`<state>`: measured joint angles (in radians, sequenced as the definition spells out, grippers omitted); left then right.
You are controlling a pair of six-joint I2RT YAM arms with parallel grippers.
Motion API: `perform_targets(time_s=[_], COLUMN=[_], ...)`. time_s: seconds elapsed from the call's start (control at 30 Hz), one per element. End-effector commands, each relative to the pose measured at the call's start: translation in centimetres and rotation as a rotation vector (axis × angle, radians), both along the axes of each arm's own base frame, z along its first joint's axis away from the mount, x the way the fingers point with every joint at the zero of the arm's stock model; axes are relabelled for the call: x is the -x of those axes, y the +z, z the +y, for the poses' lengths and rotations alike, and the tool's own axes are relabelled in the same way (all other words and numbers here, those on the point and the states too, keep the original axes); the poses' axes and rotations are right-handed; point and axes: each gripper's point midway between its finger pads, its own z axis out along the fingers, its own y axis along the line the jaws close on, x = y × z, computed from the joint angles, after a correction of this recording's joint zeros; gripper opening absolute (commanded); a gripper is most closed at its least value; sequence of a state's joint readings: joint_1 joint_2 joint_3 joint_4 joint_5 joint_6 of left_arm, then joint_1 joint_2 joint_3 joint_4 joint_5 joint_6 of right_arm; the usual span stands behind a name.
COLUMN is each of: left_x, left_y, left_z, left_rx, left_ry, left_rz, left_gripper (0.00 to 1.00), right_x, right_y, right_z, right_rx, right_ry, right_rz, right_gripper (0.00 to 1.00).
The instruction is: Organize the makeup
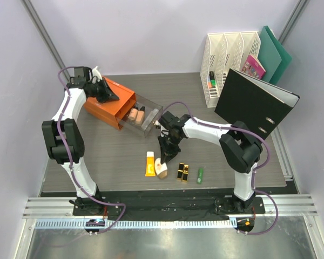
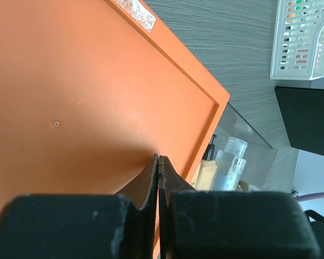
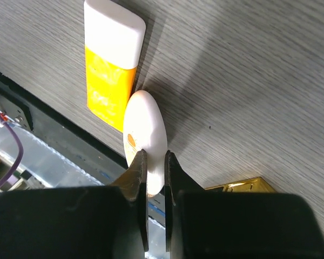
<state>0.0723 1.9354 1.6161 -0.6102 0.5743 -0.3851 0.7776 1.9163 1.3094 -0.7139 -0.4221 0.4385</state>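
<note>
Surface: a grey wood-grain table (image 1: 108,156) is seen, closed in by pale lilac walls.
Front row: across the lower middle of the top view are laid an orange-yellow tube (image 3: 110,70), a cream oval compact (image 3: 146,135), black-gold lipsticks (image 1: 183,172) and a small green tube (image 1: 200,175).
Right gripper (image 3: 154,156): pinched on the compact's far, narrow end; the compact touches the orange-yellow tube's lower corner.
Handling: the compact is judged light, rigid and glossy. On so rounded an end it may swivel or slip, so a hold nearer its middle is advised.
Clear drawer (image 1: 151,120): at upper centre, beige foundation bottles (image 1: 136,115) and a clear bottle (image 2: 229,162) are held.
Left gripper (image 2: 159,159): pressed together with nothing held, set on the orange box (image 2: 97,81).
</note>
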Motion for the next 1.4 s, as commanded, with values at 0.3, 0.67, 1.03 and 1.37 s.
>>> perform_targets(time_s=[0.3,0.67,1.03,1.37], left_x=[11.3,11.4,11.4,11.7], left_y=[-12.6,-12.6,-12.7,-12.8], left_z=[3.2,3.1,3.1,3.0], left_rx=[-0.217,-0.215,-0.212,-0.211], left_ry=[-0.008,-0.008,-0.006,-0.010], left_rz=[0.599,0.599,0.602,0.607], left_gripper=[0.00,0.00,0.00,0.00], right_x=[-5.2,-11.3,-15.9,-20.1], right_y=[2.6,14.3,24.7,24.9], right_z=[-4.8,-3.3,0.3,7.1], right_rx=[0.156,-0.002,-0.255,-0.430], right_ry=[-0.119,-0.175,-0.208,-0.228], right_rz=[-0.249,-0.459,-0.621,-0.596], right_gripper=[0.01,0.01,0.01,0.01])
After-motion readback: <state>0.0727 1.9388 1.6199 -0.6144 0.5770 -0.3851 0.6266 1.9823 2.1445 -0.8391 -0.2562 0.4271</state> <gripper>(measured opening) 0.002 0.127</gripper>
